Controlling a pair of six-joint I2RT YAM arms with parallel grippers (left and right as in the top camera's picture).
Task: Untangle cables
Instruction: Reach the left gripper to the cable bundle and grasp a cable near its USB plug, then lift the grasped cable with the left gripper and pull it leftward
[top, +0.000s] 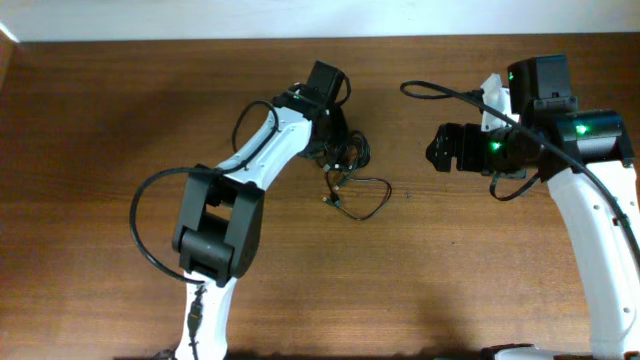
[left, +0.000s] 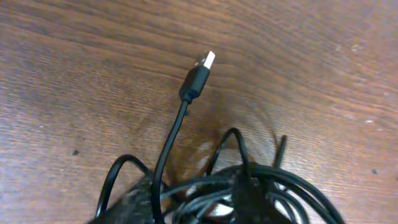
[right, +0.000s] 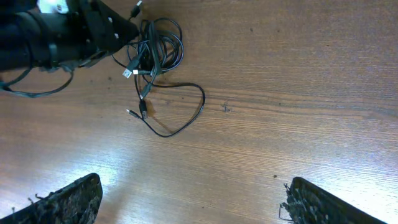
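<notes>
The cables (top: 352, 160) lie as a tangled black bundle at the table's middle, with one loop (top: 368, 198) trailing toward the front. My left gripper (top: 340, 148) is down on the bundle. In the left wrist view its fingers (left: 193, 194) are closed in on several cable strands (left: 280, 183), and a USB plug (left: 200, 73) sticks out ahead. My right gripper (top: 432, 150) is open and empty, to the right of the bundle and apart from it. The right wrist view shows its spread fingers (right: 193, 199) above bare wood, with the bundle (right: 160, 46) and the left gripper (right: 124, 31) at top left.
The brown wooden table (top: 100, 120) fills the view, with a pale wall edge at the back. Small plug ends (right: 142, 106) lie beside the trailing loop (right: 189, 115). The left arm's own thick cable (top: 140, 225) loops out at the left.
</notes>
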